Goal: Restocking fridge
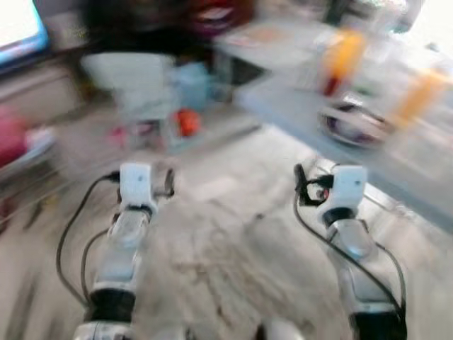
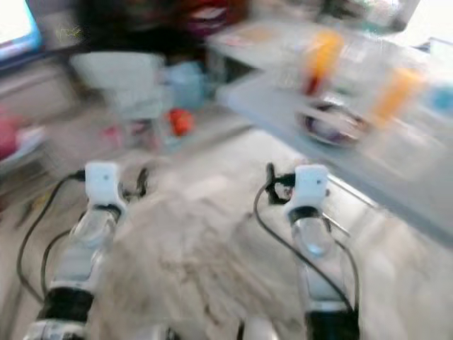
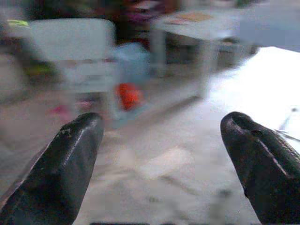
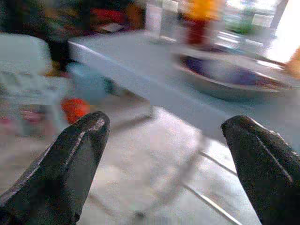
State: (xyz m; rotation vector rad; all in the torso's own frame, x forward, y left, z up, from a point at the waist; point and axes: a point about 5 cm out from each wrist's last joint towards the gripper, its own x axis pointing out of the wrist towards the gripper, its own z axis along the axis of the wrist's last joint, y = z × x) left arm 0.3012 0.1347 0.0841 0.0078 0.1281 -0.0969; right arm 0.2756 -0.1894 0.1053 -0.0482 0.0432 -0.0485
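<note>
Holding both sets of fingers wide and empty over the pale floor (image 1: 233, 234), my left fingers (image 3: 159, 154) and right fingers (image 4: 164, 159) face a blurred grey table (image 4: 140, 75) carrying a bowl (image 4: 229, 77) and orange bottles (image 1: 343, 57); no fridge can be made out.

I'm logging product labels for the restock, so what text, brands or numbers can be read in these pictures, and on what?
None can be read; motion blur smears every view.
Orange bottles on the grey table: any labels too blurred to read.
Bowl on that table: no legible marking.
Lit screen: a bright blank, nothing readable.
</note>
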